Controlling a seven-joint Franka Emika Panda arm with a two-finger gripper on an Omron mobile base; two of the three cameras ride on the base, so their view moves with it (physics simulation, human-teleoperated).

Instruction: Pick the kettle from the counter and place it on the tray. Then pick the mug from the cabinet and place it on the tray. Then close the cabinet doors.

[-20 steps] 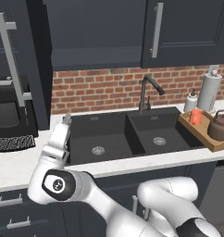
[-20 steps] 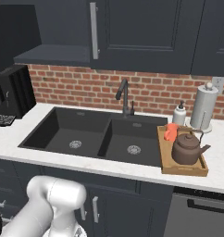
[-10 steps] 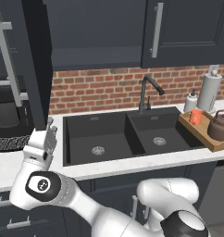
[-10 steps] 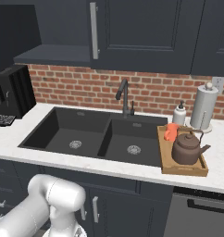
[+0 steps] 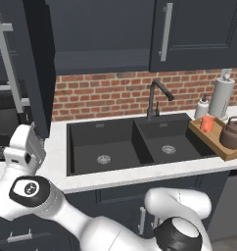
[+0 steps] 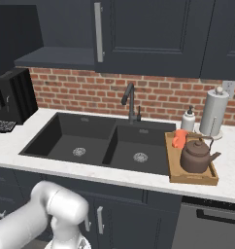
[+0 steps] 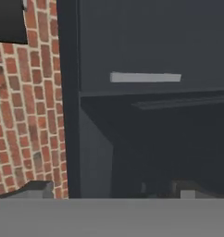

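Note:
The dark brown kettle stands on the wooden tray at the right end of the white counter. The orange-red mug stands on the same tray, behind the kettle. The upper cabinet has its left door swung out, while the right door is shut. My gripper sits far left, just below that open door's bottom edge, open and holding nothing. A silver bar handle on a dark panel lies ahead of it.
A black double sink with a dark tap fills the middle of the counter. A paper towel roll and a soap bottle stand behind the tray. A black appliance is at the left.
The arm has swung left across the sink front, carrying the open hand under the open left door. Kettle, mug and tray have not moved.

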